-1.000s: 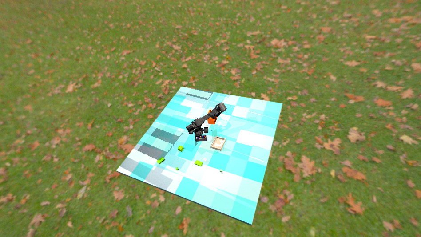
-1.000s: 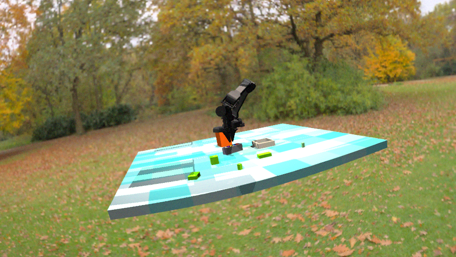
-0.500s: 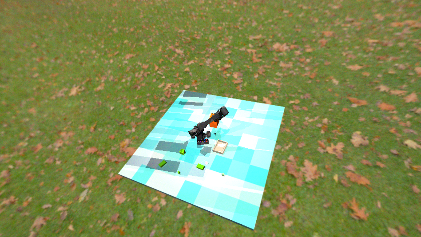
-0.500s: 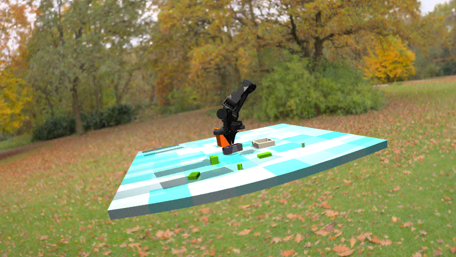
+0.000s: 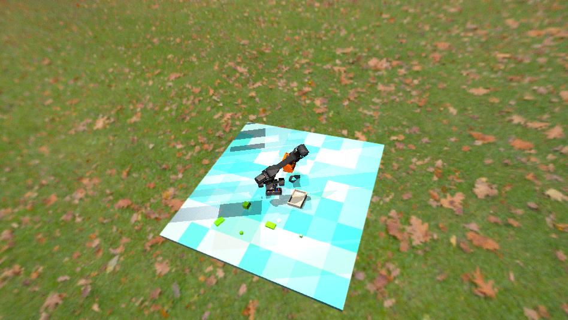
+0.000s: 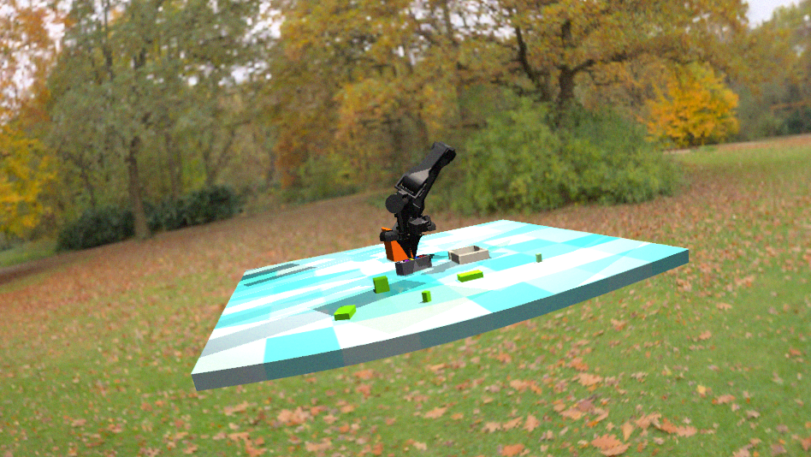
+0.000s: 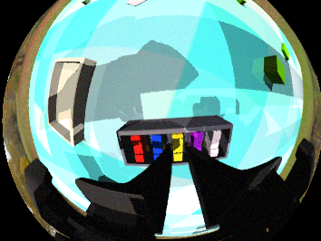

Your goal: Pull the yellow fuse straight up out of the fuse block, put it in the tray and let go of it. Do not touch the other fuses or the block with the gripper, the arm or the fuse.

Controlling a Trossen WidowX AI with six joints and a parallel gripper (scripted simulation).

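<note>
The dark fuse block holds a row of upright fuses. The yellow fuse is in the middle slot, between the blue fuse and the purple fuse. The red fuse and white fuse are at the ends. My gripper points down at the block, open by a narrow gap, with nothing held. Its tips appear just over the yellow fuse; exact height and contact cannot be told. The beige tray stands beside the block and looks empty.
An orange object stands behind the block, near the arm. A green cube stands near the block. Flat green blocks, small green pieces and a white piece lie farther out.
</note>
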